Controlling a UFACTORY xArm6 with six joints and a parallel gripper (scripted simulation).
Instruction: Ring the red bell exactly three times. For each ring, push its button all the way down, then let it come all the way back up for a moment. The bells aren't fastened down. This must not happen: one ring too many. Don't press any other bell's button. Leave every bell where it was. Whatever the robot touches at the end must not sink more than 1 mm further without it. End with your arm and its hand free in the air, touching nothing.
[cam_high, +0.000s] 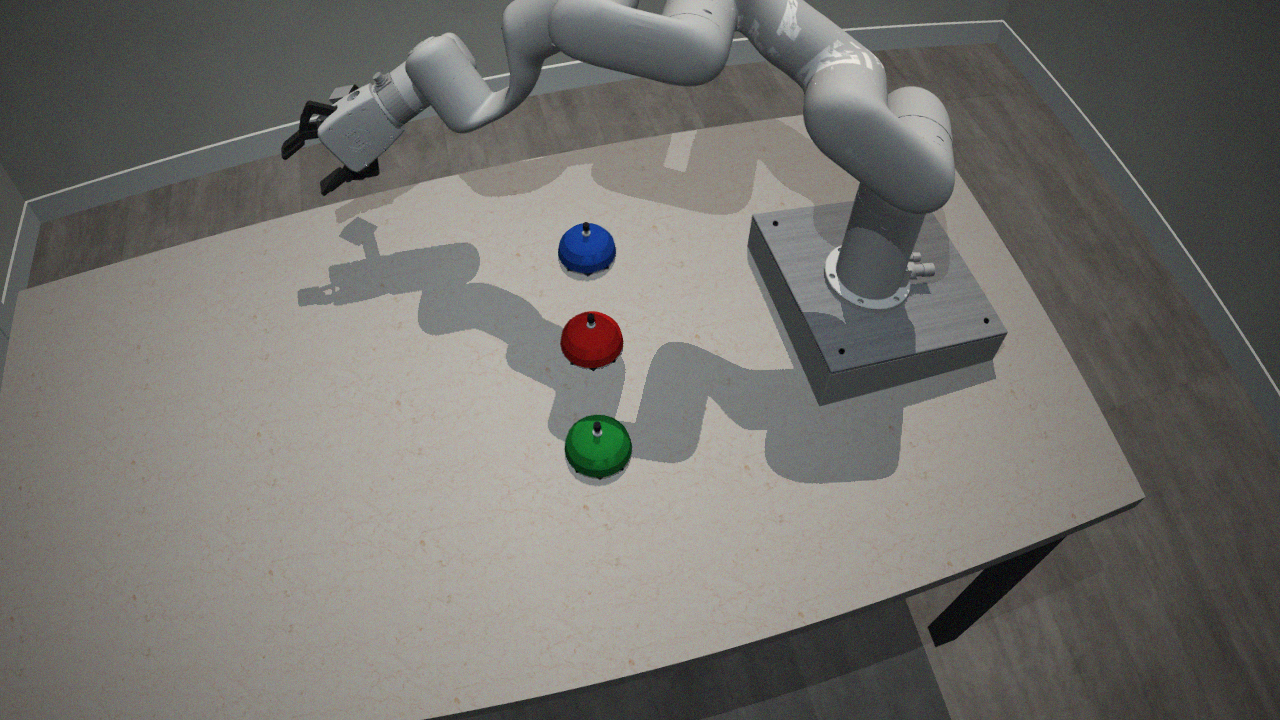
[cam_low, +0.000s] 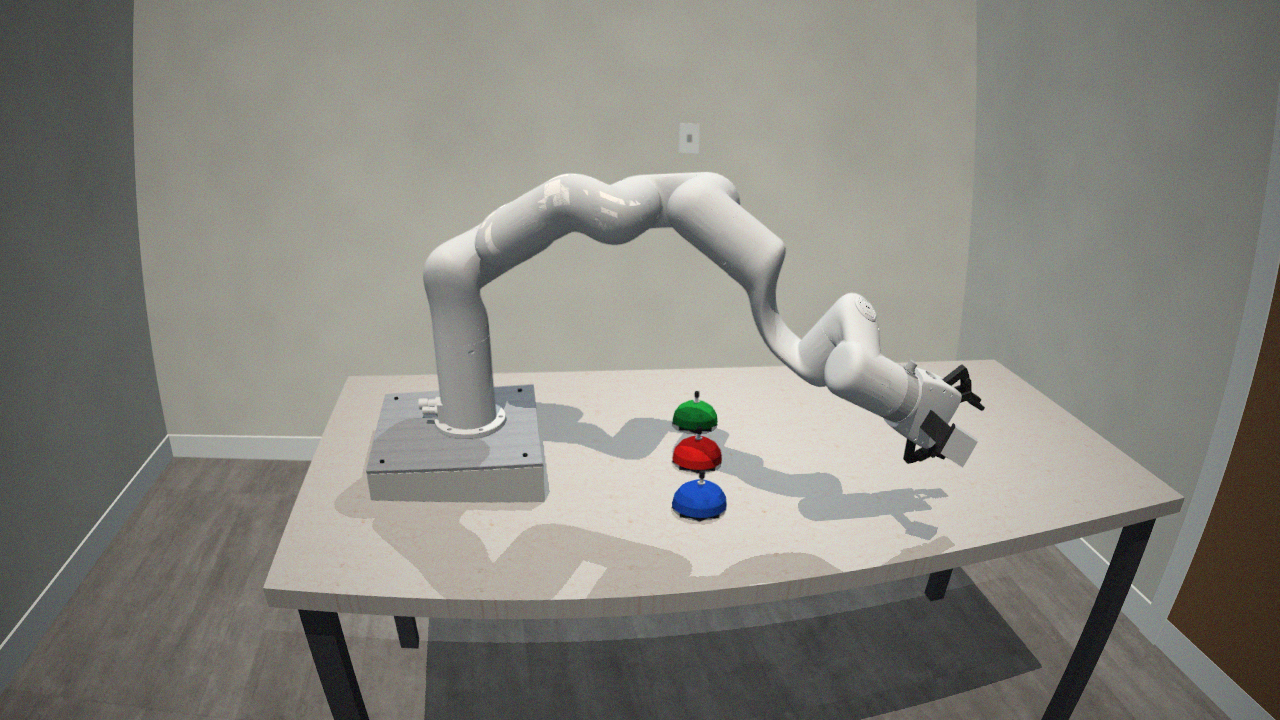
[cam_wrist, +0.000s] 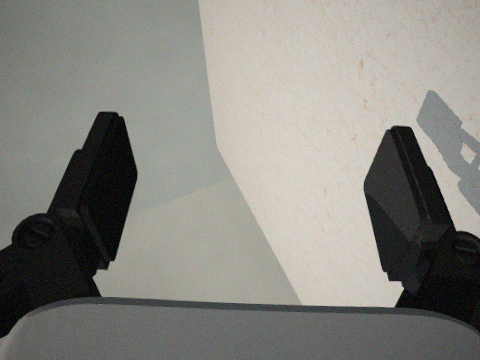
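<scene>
Surface: pale stone-look table (cam_high: 223, 555) in a grey-walled room with wood flooring.
Landmark: red bell (cam_high: 591, 340), middle of a row of three, its black button (cam_high: 589, 317) up.
Neighbours: blue bell (cam_high: 586, 248) just beyond the red bell on one side, green bell (cam_high: 597, 445) on the other; all three apart from each other.
Base: grey block (cam_high: 971, 344) on the far side of the red bell from the gripper.
Gripper: gripper (cam_high: 313, 150) spread fully wide, nothing in it, hanging over the table's edge.
Key relation: red bell lies well away from the gripper, back toward the base; blue bell is the nearer one.
Obstacle: judged, the blue bell's button sits close to a straight path, so approaching the red bell from above looks safer.
Wrist view: fingers frame only table edge and wall; no bell visible.
</scene>
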